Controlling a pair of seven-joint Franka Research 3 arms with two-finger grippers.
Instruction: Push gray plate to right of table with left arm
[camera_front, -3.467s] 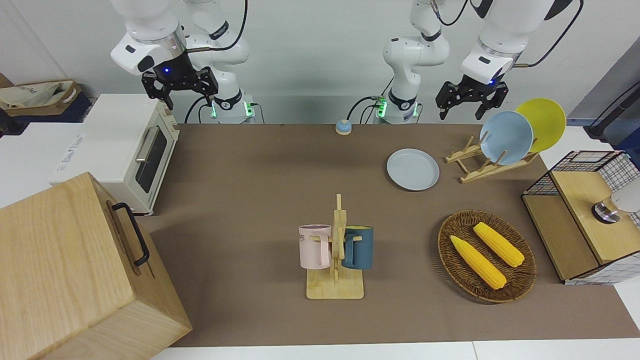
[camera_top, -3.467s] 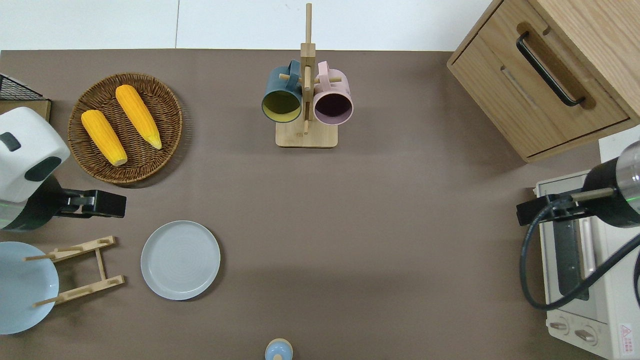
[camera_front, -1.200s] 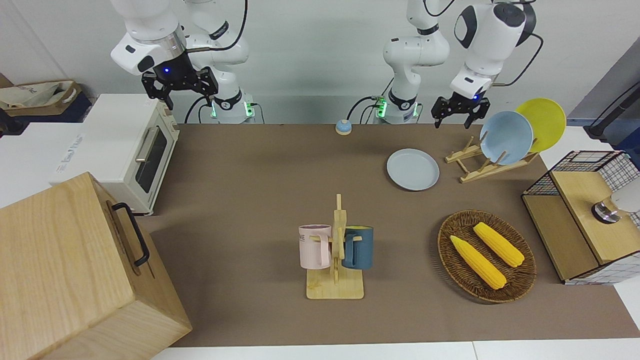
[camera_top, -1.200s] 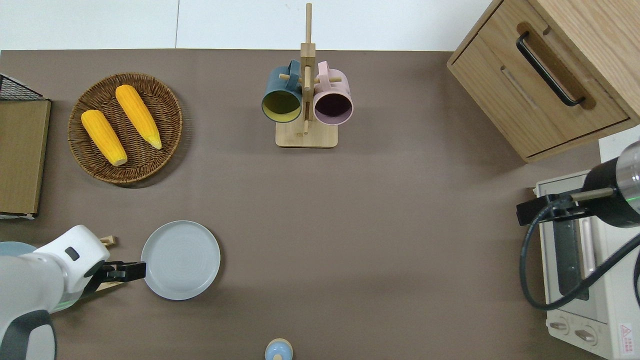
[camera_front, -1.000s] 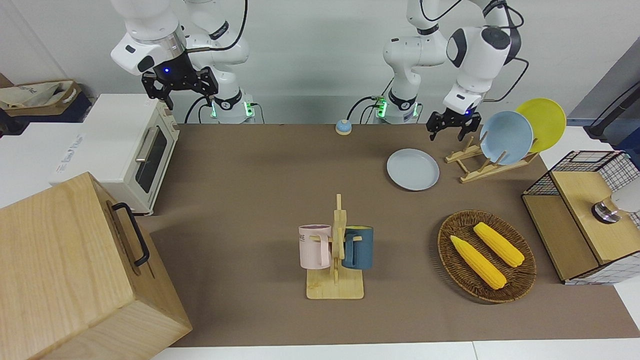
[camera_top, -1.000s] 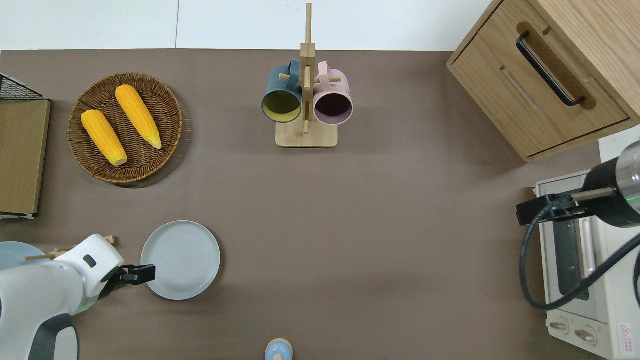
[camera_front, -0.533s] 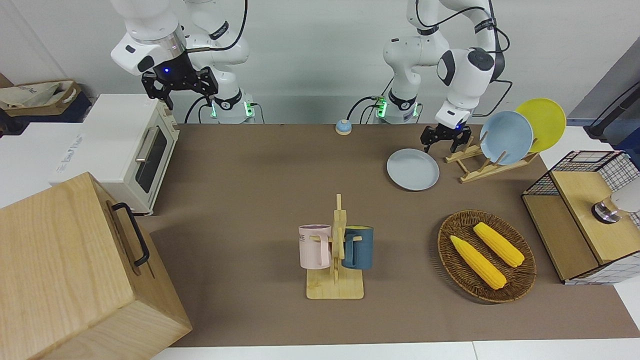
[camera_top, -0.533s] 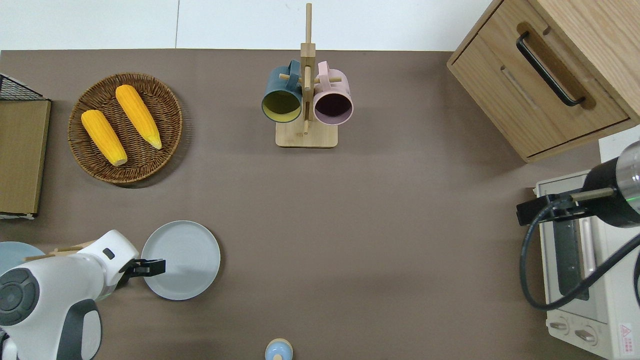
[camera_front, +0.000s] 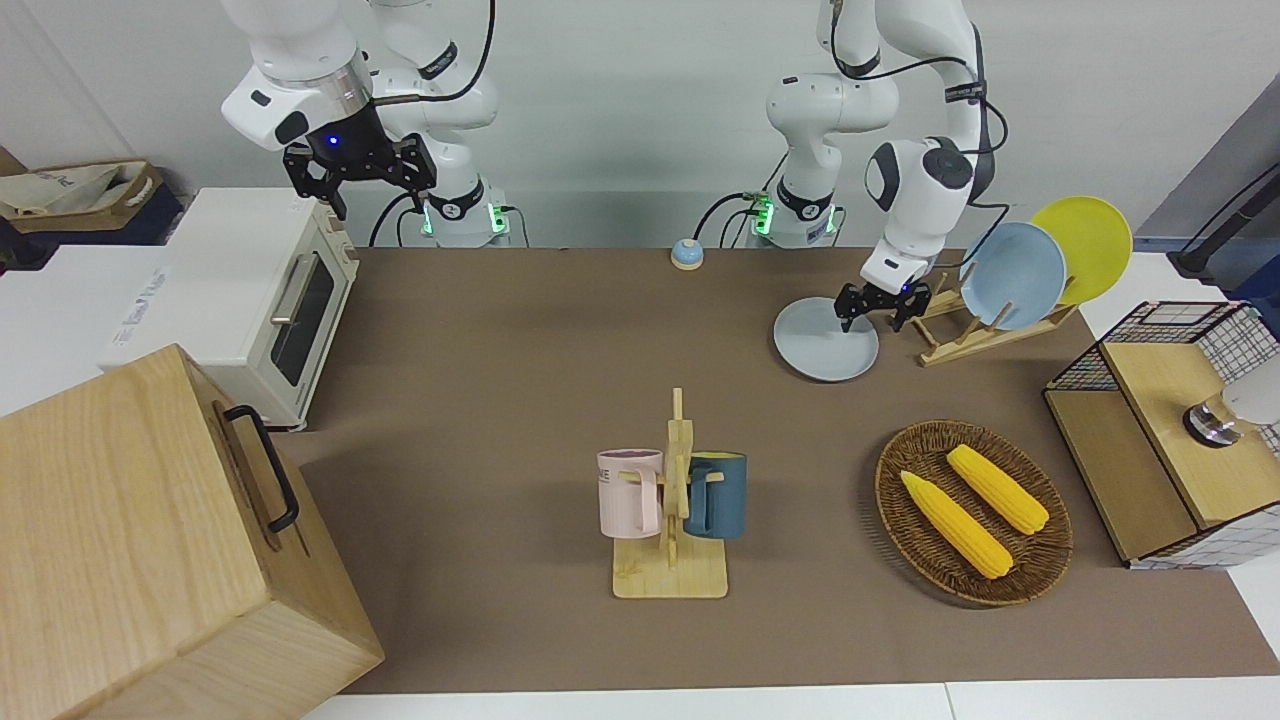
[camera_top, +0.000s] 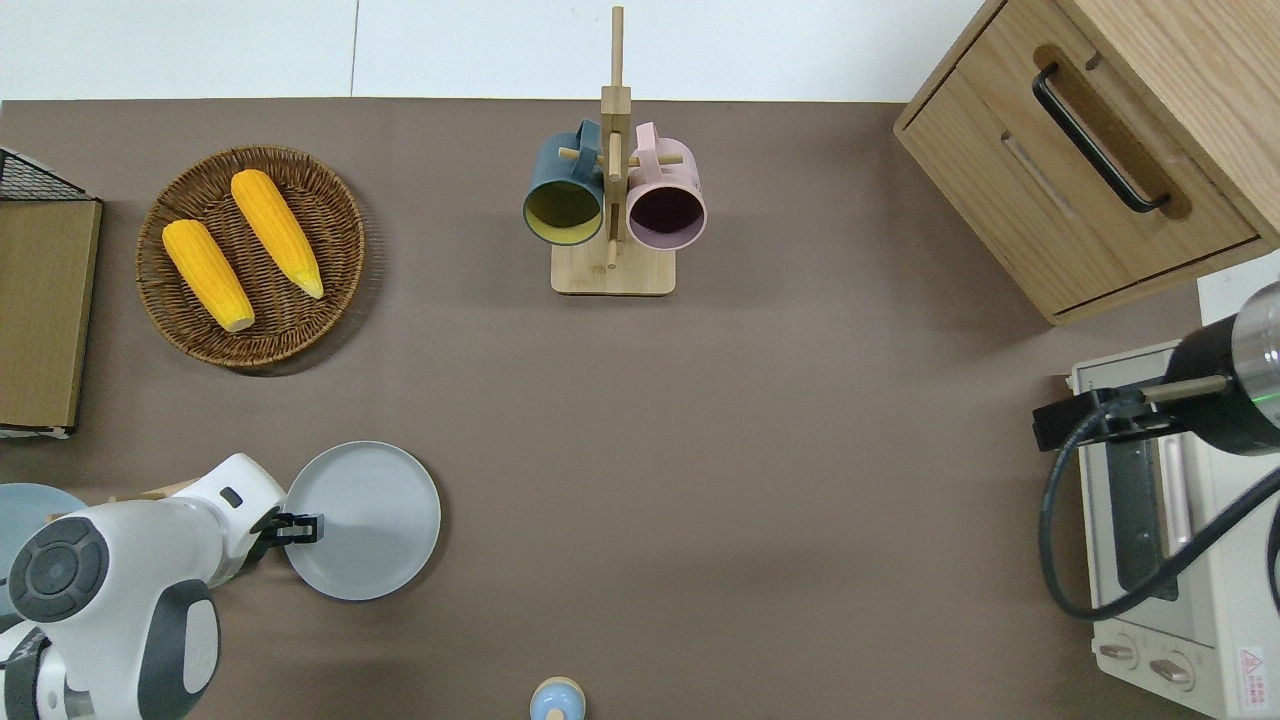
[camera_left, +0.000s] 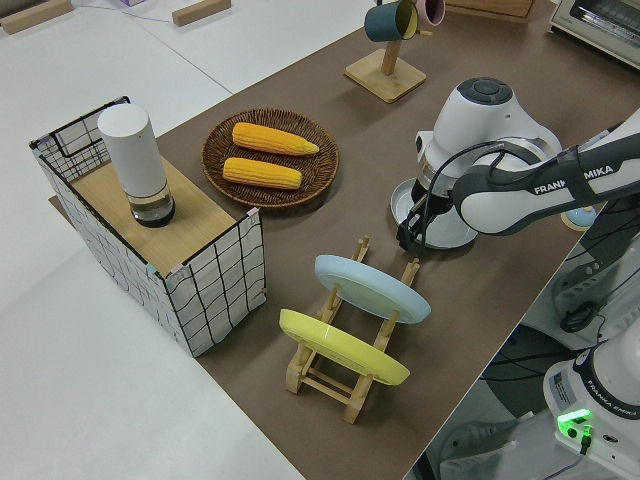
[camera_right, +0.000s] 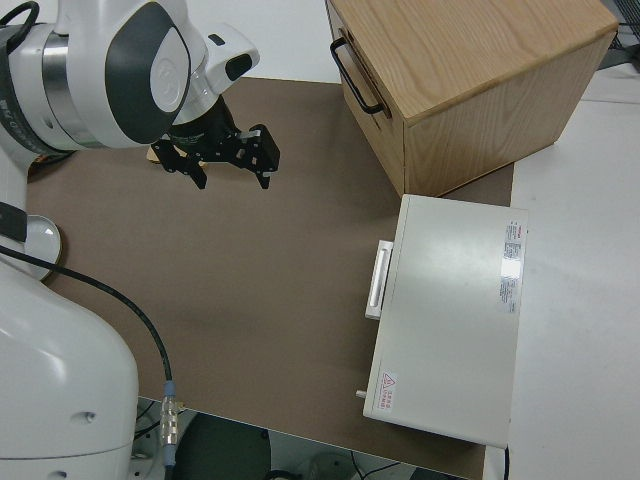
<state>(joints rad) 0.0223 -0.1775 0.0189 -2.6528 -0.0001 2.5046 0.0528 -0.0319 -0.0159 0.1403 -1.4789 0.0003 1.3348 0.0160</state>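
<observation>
The gray plate (camera_front: 822, 345) lies flat on the brown table (camera_front: 520, 400) near the left arm's end; it also shows in the overhead view (camera_top: 375, 520) and the left side view (camera_left: 455, 238). My left gripper (camera_front: 880, 308) is open and low at the plate's rim, on the edge toward the left arm's end of the table; it shows in the overhead view (camera_top: 300, 527) and the left side view (camera_left: 412, 240) too. I cannot tell if it touches the rim. My right gripper (camera_front: 360, 180) is open and parked.
A wooden dish rack (camera_front: 965, 325) with a light-blue plate (camera_front: 1012, 275) and a yellow plate (camera_front: 1085, 245) stands close beside the left gripper. A wicker basket (camera_top: 330, 200) holds two corn cobs. A mug tree (camera_top: 612, 200), bell (camera_top: 557, 700), toaster oven (camera_front: 255, 300) and wooden cabinet (camera_top: 1100, 150) stand around.
My left arm has swung from over the dish rack down to the gray plate's rim. The plate has hardly moved. The right arm has not moved.
</observation>
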